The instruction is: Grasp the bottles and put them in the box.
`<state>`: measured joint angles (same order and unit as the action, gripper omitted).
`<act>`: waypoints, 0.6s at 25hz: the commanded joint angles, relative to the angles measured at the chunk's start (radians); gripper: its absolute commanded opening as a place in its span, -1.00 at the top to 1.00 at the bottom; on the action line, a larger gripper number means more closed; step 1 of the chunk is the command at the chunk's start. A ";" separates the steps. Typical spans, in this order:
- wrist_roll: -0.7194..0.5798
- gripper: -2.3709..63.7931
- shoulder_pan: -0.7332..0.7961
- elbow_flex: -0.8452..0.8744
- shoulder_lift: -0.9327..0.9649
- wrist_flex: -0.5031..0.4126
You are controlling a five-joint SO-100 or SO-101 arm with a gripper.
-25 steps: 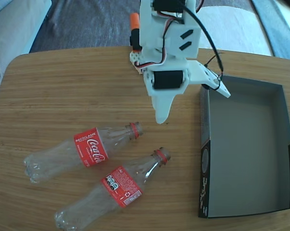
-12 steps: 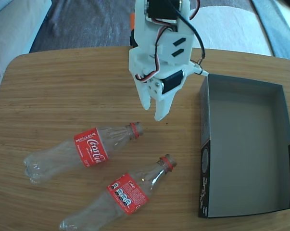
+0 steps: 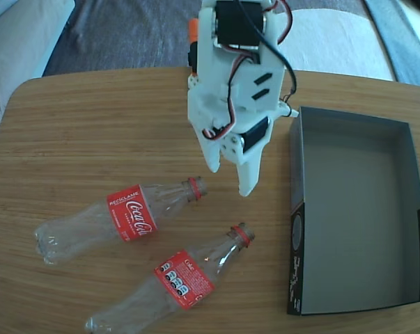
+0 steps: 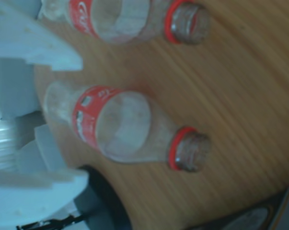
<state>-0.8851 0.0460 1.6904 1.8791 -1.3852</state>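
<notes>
White claw spread, empty, above 2 clear red-labelled plastic bottles on wooden counter. Risk: round bottle rolls off closing fingers.

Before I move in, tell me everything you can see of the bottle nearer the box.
The bottle is clear plastic with a red label around its middle, a red neck ring and no cap. It lies on its side on the wooden table, its open mouth pointing up and right toward the box, base toward the lower left. It touches only the table. The wrist view shows it between the open hand's fingers.
</notes>
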 commanded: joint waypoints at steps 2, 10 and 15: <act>0.008 0.02 -0.008 -0.034 -0.043 0.054; -0.005 -0.44 -0.023 0.015 -0.063 0.130; -0.006 -0.43 -0.012 0.097 -0.066 0.216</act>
<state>-0.8851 0.0276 1.7886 1.8086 -1.1904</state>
